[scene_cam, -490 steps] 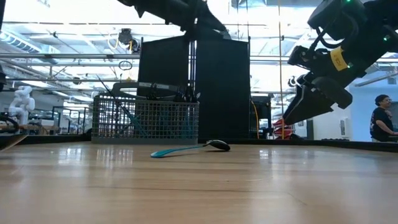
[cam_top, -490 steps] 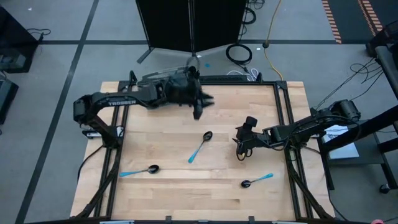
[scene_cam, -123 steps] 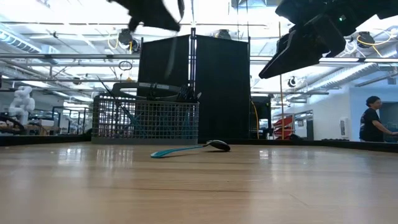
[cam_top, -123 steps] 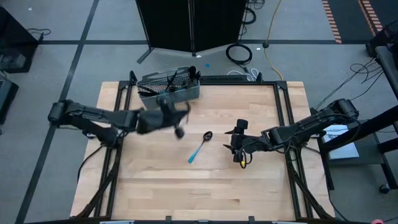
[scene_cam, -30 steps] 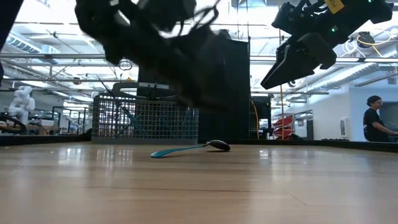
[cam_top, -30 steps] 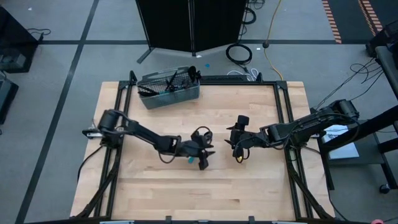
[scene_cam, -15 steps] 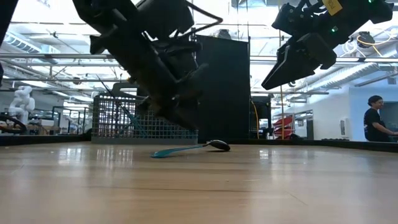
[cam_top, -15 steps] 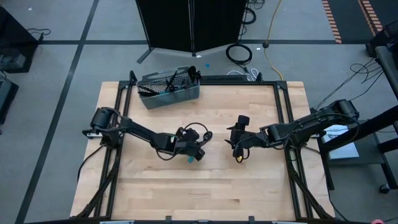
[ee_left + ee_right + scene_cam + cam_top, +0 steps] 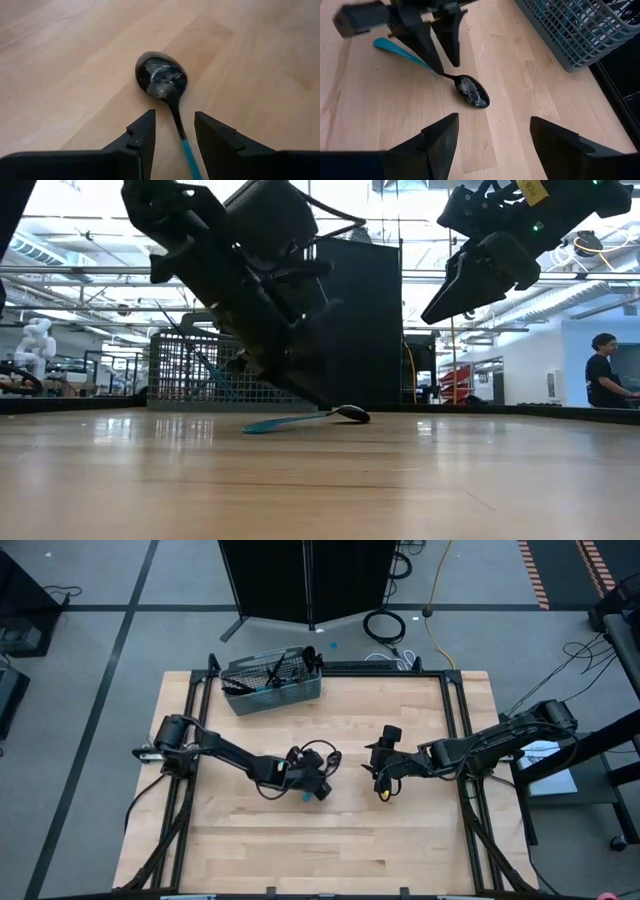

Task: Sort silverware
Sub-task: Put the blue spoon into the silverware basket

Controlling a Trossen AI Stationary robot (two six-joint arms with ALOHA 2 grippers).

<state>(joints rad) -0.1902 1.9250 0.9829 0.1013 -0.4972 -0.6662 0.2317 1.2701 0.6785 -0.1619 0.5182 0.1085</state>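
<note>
The left gripper [image 9: 174,131] is down at the middle of the pale wooden worktop [image 9: 400,840], its two dark fingers [image 9: 141,135] parted and straddling the thin dark neck of a small spoon with a bright light-blue plastic handle and a dark glossy metal bowl [image 9: 162,80]. The fingers stand either side of the neck with bare wood showing between them and it, so nothing is gripped yet. In the low view the spoon [image 9: 305,418] lies flat on the worktop with the left arm slanting down onto it.

To do this step well, I judge the fingers should settle until their tips nearly meet the wood, stay centred on the neck or the start of the blue handle, and close squarely; a skewed pinch on so thin a stem could spin or flick the spoon away.

The right gripper [image 9: 492,135] hangs above the worktop just to the right of the spoon, toward the right edge, its fingers spread wide and holding nothing.

Near the far left corner of the worktop sits a grey wire-mesh basket [image 9: 272,690] with dark utensil ends poking out of it; how many pieces it holds is too small to tell.

Count: one spoon loose on the worktop, one basket, two grippers.
</note>
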